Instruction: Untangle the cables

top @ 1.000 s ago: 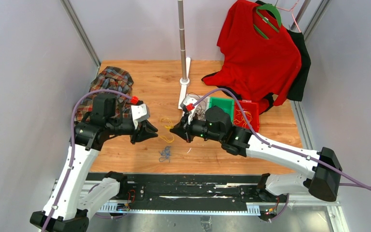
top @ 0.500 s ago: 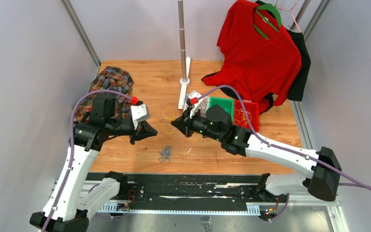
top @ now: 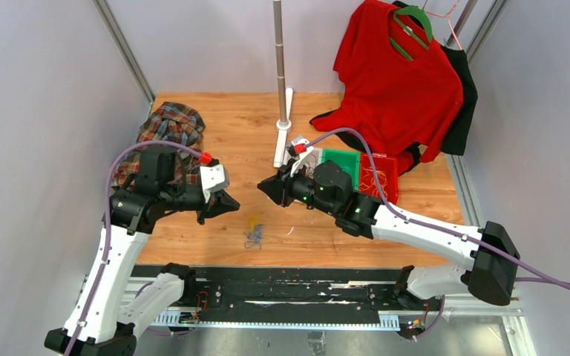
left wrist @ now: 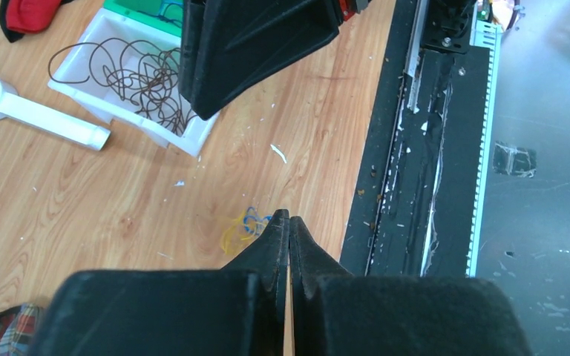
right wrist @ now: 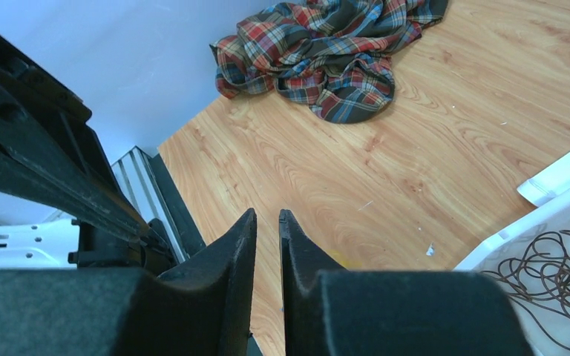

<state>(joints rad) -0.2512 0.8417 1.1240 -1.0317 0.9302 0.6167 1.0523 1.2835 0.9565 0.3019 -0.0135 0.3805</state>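
Note:
A small blue cable bundle (top: pixel 253 237) lies on the wooden table (top: pixel 223 119) near the front edge, with a yellow cable (top: pixel 252 221) just behind it. Both show in the left wrist view, yellow (left wrist: pixel 231 231) and blue (left wrist: pixel 252 220). Dark cables (left wrist: pixel 137 74) fill a white tray (top: pixel 306 159). More yellow cable lies in the red tray (top: pixel 378 176). My left gripper (top: pixel 231 204) is shut and empty, held above the yellow and blue cables (left wrist: pixel 289 216). My right gripper (top: pixel 263 185) hovers opposite it, its jaws a narrow gap apart and empty (right wrist: pixel 267 215).
A green tray (top: pixel 340 159) sits between the white and red trays. A plaid shirt (top: pixel 167 130) lies at the left back (right wrist: pixel 326 52). A pole on a white base (top: pixel 280 74) stands at the back centre. A red shirt (top: pixel 397 81) hangs at the right back.
The yellow cable that hung between the grippers has dropped onto the table beside the blue bundle. The right gripper has moved slightly toward the back; the left arm has barely moved.

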